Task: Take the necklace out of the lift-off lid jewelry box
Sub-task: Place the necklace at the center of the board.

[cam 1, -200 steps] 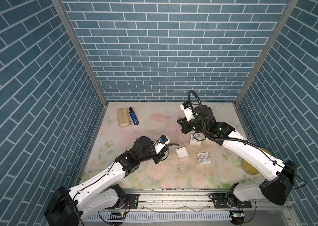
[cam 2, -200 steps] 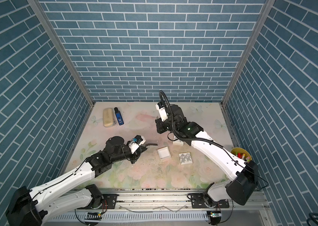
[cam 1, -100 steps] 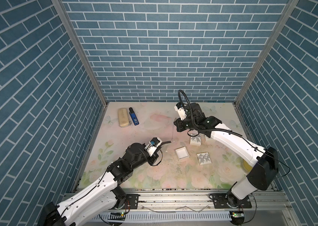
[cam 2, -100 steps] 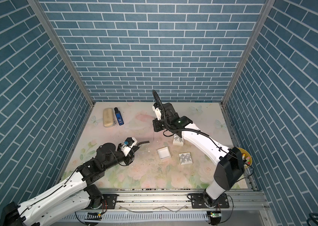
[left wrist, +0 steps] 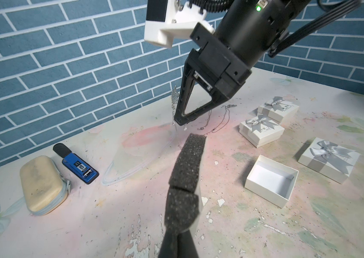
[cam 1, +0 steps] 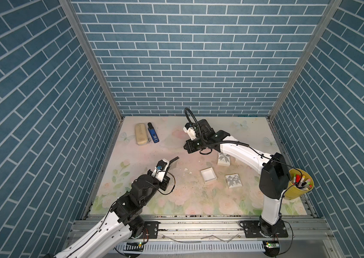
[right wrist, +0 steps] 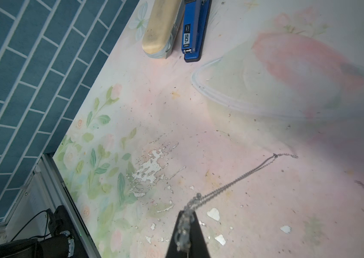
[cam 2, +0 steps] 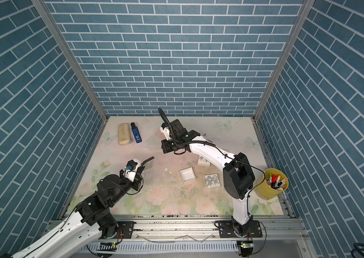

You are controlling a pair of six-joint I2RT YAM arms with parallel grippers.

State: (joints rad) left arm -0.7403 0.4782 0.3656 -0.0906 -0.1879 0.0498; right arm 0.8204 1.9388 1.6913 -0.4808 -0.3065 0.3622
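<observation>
Top views first: in both top views the right end effector (cam 1: 186, 148) hangs over the far middle of the worktop (cam 1: 183, 201), well apart from the jewelry box (cam 1: 208, 175). The box stands open, and its white base looks empty. Its bow-topped lid (cam 1: 233, 180) lies flat on the worktop just beside it. The left end effector (cam 1: 170, 164) is raised nearer the front, clamped on a dark foam insert (cam 1: 175, 159). The necklace is too fine to make out from here. A beige case (cam 1: 141, 134) and a blue stapler (cam 1: 153, 135) lie at the far left, and a yellow pen cup (cam 1: 299, 186) stands at the right edge.

Left wrist: the foam insert (left wrist: 186, 169) stands edge-on in the shut left fingers. Beyond it the right end effector (left wrist: 182, 121) points down, its fingers pinched together on the necklace (left wrist: 220, 120). Part of the chain bunches beside one finger and the rest trails behind onto the worktop. Two closed bow boxes (left wrist: 261, 131) sit beyond the jewelry box (left wrist: 270, 178).

Right wrist: the necklace (right wrist: 239, 178) runs from the pinched fingertips out to its clasp end, which seems to rest on the worktop.

Removal looks done, so the step in hand is probably the carry to a set-down spot. The next move calls for lowering over bare worktop, parting the fingers, and lifting straight away so the chain does not snag.
</observation>
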